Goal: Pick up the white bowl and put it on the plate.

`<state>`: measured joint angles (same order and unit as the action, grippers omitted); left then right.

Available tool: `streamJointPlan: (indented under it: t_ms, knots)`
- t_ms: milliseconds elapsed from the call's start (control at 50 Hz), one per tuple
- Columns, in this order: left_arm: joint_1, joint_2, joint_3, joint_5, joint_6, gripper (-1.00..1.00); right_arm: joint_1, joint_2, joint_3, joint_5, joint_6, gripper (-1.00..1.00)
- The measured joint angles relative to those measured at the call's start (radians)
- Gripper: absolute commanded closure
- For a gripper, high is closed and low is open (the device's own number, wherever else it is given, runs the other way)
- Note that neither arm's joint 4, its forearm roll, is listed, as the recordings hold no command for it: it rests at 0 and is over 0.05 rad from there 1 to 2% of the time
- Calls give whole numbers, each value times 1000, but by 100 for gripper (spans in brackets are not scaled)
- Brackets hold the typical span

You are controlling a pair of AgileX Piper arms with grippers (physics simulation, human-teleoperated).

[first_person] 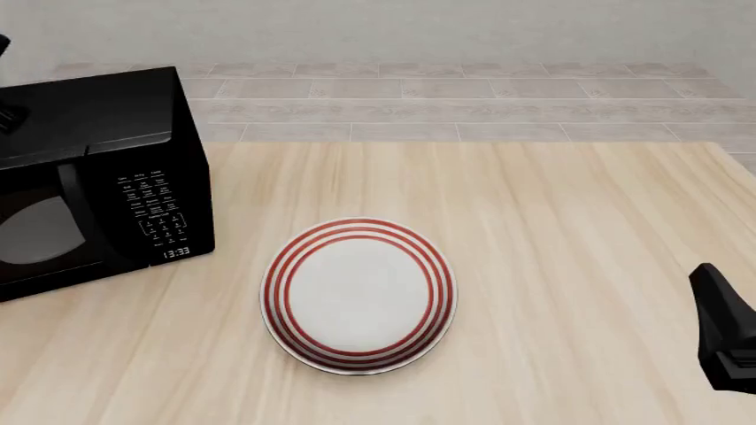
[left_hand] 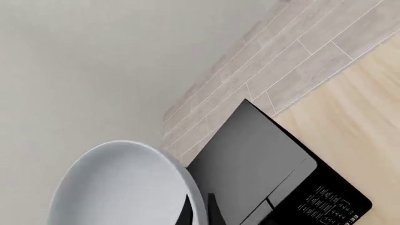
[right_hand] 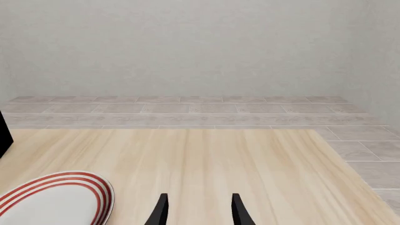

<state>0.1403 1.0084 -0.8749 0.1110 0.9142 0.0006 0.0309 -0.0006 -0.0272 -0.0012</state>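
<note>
Currently the white bowl (left_hand: 122, 187) is pinched by its rim in the left gripper (left_hand: 198, 210), high above the microwave (first_person: 95, 190). It could be dropped short of the plate (first_person: 358, 294). The right gripper (right_hand: 198, 209) is held spread.

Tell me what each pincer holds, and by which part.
The left pincer grips the white bowl by its rim, one finger outside the wall. The right pincer is open and holds nothing.

One plate (first_person: 358, 295), one white bowl (left_hand: 122, 187), one microwave (first_person: 95, 181); two grippers, seemingly.
</note>
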Motion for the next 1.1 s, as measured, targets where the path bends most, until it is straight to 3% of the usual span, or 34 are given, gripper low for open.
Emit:
streamJointPlan:
  t_ms: [520, 1100]
  knots:
    - [-187, -156, -55, 145, -65, 100, 0, 0, 0, 0, 0, -100]
    - [-375, -258, -25, 229, -114, 100, 0, 0, 0, 0, 0, -100]
